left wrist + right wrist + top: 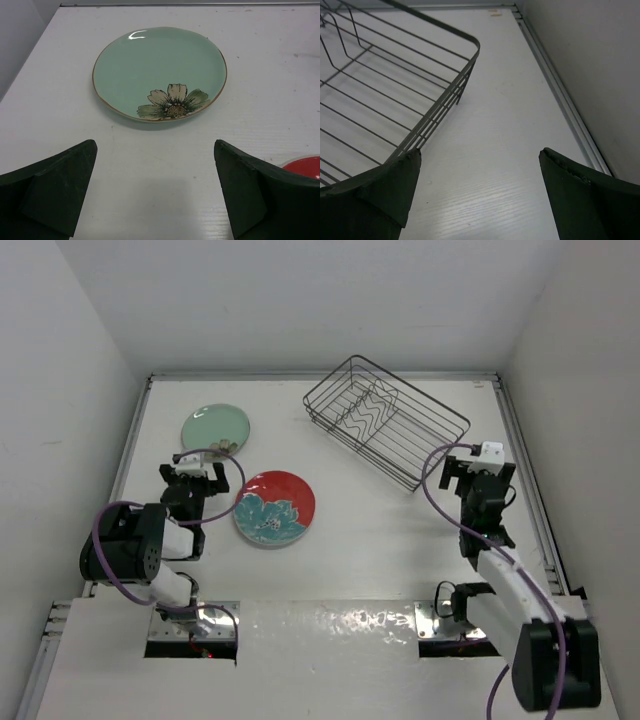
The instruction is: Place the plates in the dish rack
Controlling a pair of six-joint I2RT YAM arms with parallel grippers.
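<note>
The mint green plate lies flat at the back left of the table; in the left wrist view it shows a pale flower near its front rim. The red plate with the teal flower lies flat in front of it; its rim shows at the right edge of the left wrist view. The dark wire dish rack stands empty at the back right, its corner in the right wrist view. My left gripper is open and empty just short of the green plate. My right gripper is open and empty beside the rack's right end.
White walls close in the table on three sides, with a raised rail along the right edge. Purple cables loop from both arms. The arm bases sit at the near edge.
</note>
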